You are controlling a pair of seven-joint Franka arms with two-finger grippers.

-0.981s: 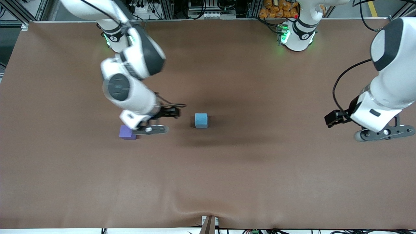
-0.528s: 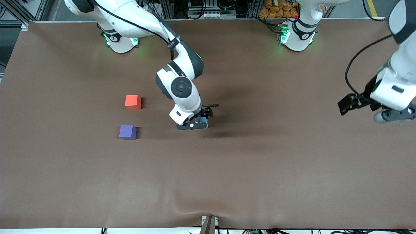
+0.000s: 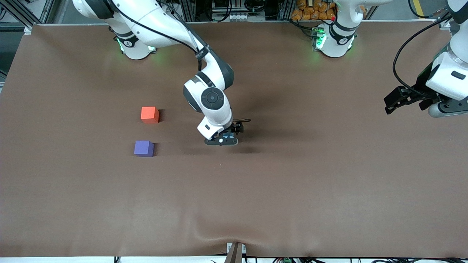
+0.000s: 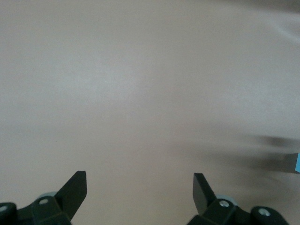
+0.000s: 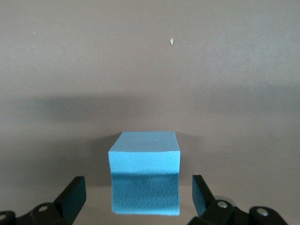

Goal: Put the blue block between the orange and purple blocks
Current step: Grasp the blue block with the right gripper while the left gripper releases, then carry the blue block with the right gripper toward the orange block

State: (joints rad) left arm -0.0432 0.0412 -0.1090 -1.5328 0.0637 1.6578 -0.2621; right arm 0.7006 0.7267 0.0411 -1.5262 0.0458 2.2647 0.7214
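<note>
The blue block (image 3: 229, 136) sits mid-table, mostly hidden under my right gripper (image 3: 222, 141). In the right wrist view the blue block (image 5: 144, 159) stands between the open fingers (image 5: 75, 192) of the right gripper (image 5: 139, 185), with a gap on each side. The orange block (image 3: 149, 114) and the purple block (image 3: 143, 148) lie toward the right arm's end, the purple one nearer the front camera, with a gap between them. My left gripper (image 3: 448, 109) is up over the left arm's end of the table. In its wrist view it (image 4: 139, 180) is open and empty over bare table.
The brown table cover (image 3: 292, 190) has a small ridge at its near edge. The arm bases (image 3: 334, 40) stand along the back edge.
My right arm swung from over the purple block to the blue block and lowered around it. My left arm rose and drew back toward its base.
</note>
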